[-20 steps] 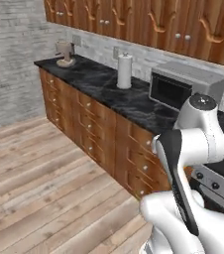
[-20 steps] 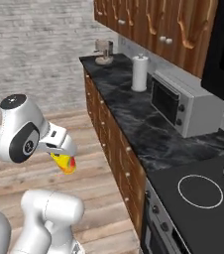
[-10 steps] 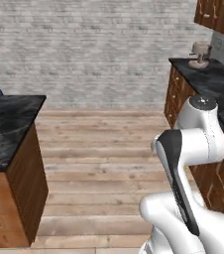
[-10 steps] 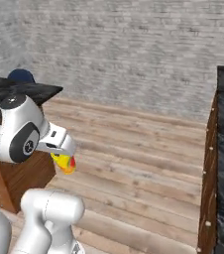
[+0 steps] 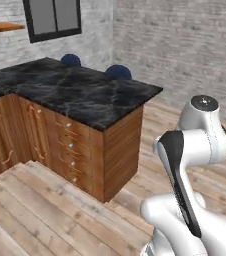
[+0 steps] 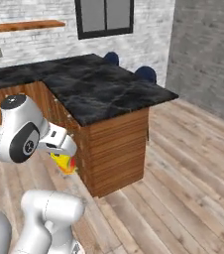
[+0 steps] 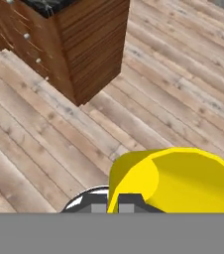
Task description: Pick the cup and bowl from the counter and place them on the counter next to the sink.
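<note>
The yellow-orange cup hangs under my hand, low at my left side, with my gripper shut on it. In the hand view the cup bulks large at the bottom right, above the plank floor, and one dark fingertip presses against its side. A black marble counter on wooden cabinets juts out as a peninsula ahead; its corner stands to the right of the cup. The bowl and the sink are out of view.
Two blue stool tops peek over the far side of the peninsula. A dark window and a wooden shelf hang on the brick wall behind. Open plank floor stretches to the right.
The whole picture has swung: the base turned from the toaster counter, past the brick wall, to this peninsula. The cup has stayed in the gripper, and the arm's pose looks the same.
</note>
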Motion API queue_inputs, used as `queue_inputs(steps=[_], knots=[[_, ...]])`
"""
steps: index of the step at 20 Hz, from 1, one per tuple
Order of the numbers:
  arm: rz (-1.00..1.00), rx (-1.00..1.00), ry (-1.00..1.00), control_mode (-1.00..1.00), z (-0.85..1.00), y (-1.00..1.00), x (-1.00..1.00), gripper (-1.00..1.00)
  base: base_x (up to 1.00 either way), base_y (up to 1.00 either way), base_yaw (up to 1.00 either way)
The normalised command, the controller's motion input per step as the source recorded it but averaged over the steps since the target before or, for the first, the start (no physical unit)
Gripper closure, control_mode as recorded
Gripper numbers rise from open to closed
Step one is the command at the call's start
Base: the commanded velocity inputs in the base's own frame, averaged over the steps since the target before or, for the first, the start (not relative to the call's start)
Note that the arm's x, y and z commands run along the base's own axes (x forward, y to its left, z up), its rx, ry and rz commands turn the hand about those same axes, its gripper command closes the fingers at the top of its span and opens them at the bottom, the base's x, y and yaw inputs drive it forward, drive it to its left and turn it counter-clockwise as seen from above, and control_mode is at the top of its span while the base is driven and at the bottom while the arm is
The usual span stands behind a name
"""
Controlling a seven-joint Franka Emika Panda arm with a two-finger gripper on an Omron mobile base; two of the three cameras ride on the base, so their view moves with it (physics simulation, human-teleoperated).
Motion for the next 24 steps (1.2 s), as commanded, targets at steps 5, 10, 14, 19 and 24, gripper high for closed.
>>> queue_inputs(steps=[5,10,14,19,24], knots=[[0.00,0.00,0.00,1.00,0.00,0.00,0.00,1.00,0.00,0.03,1.00],[0.00,0.00,0.00,1.00,0.00,0.00,0.00,1.00,0.07,0.08,0.87],[0.00,0.00,0.00,1.00,0.00,0.00,0.00,1.00,0.74,-0.03,0.37],[0.00,0.00,0.00,1.00,0.00,0.00,0.00,1.00,1.00,0.17,0.00],[0.00,0.00,0.00,1.00,0.00,0.00,0.00,1.00,1.00,0.61,-0.07]])
